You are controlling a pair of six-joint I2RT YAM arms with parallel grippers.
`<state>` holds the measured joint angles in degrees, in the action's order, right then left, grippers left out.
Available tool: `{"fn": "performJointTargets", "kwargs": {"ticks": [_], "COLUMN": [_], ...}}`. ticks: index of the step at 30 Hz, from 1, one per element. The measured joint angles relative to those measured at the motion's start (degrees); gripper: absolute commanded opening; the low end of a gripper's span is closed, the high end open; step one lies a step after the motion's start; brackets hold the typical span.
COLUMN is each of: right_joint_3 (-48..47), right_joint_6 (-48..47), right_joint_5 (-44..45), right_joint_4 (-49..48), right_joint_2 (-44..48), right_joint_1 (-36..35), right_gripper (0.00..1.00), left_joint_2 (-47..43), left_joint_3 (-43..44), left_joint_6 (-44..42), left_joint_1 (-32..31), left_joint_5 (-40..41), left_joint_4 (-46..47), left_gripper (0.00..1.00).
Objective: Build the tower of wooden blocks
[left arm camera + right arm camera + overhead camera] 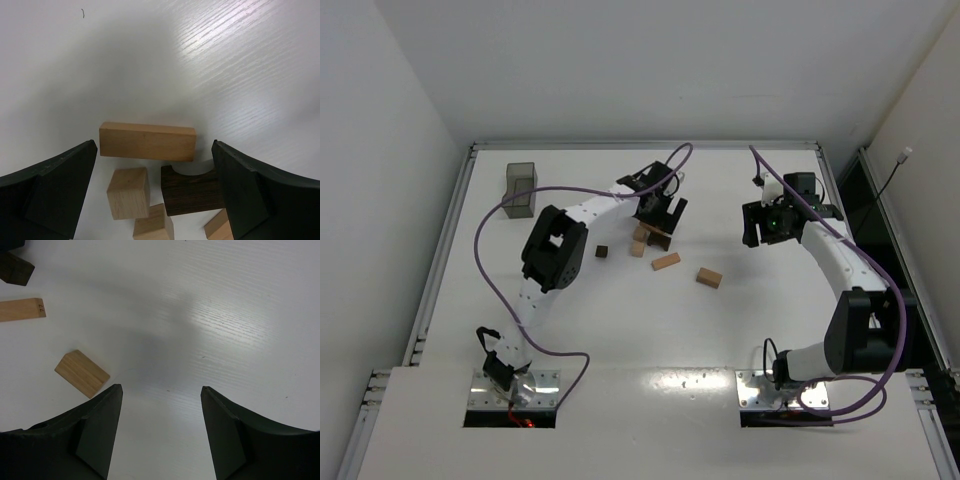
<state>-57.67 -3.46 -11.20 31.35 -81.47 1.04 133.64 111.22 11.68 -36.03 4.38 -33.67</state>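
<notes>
My left gripper point(660, 215) point(154, 150) hangs open over a loose cluster of wood blocks point(642, 240). Between its fingers lie a long tan block point(147, 141), a tan cube point(129, 192), a second tan cube point(154, 225) and a dark brown block with a curved notch point(192, 189), whose right end runs behind the right finger point(250, 195). No upright tower shows in any view. My right gripper point(770, 222) point(161, 389) is open over bare table. To its left lie a tan block point(81, 373) point(709, 277) and another tan block point(21, 309) point(666, 261).
A small dark block point(602, 251) lies alone left of the cluster. A grey translucent box point(521, 190) stands at the back left. A raised rim point(640, 146) edges the white table, and purple cables loop above both arms.
</notes>
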Motion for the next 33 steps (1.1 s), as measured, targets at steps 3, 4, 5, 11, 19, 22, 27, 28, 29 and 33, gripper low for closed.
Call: {"fn": "performJointTargets", "kwargs": {"ticks": [3,4,5,11,19,22,27,28,29,33], "right_joint_3": [0.0,0.0,0.0,0.0,0.0,0.0,0.0,0.0,0.0,0.0], "right_joint_6": [0.0,0.0,0.0,0.0,0.0,0.0,0.0,0.0,0.0,0.0], "right_joint_5": [0.0,0.0,0.0,0.0,0.0,0.0,0.0,0.0,0.0,0.0], "right_joint_4": [0.0,0.0,0.0,-0.04,-0.07,-0.09,-0.13,-0.13,-0.11,-0.11], "right_joint_2": [-0.04,-0.04,-0.11,-0.68,-1.11,-1.11,-1.11,-1.11,-1.11,-1.09], "right_joint_1": [0.0,0.0,0.0,0.0,0.0,0.0,0.0,0.0,0.0,0.0], "right_gripper": [0.61,0.61,0.61,0.61,0.61,0.61,0.61,0.61,0.61,0.61], "left_joint_2": [0.57,0.74,0.94,1.95,2.01,1.9,-1.33,-2.8,-4.28,-10.62], "left_joint_3": [0.0,-0.04,-0.04,-0.07,-0.11,-0.66,-6.69,-9.33,-11.58,-21.81], "left_joint_6": [0.07,0.13,0.22,0.44,0.42,0.39,0.33,0.26,0.17,-0.11], "left_joint_1": [0.0,0.0,0.0,-0.02,0.09,0.09,-0.02,-0.11,-0.26,-1.31], "left_joint_5": [0.07,0.07,0.07,0.11,-0.59,-0.61,-1.09,-1.18,-1.27,-1.49], "left_joint_4": [0.11,0.09,0.11,0.66,1.42,2.05,5.49,6.62,7.1,8.87], "left_gripper": [0.99,0.99,0.99,0.8,0.38,0.23,0.14,0.11,0.1,0.07]}}
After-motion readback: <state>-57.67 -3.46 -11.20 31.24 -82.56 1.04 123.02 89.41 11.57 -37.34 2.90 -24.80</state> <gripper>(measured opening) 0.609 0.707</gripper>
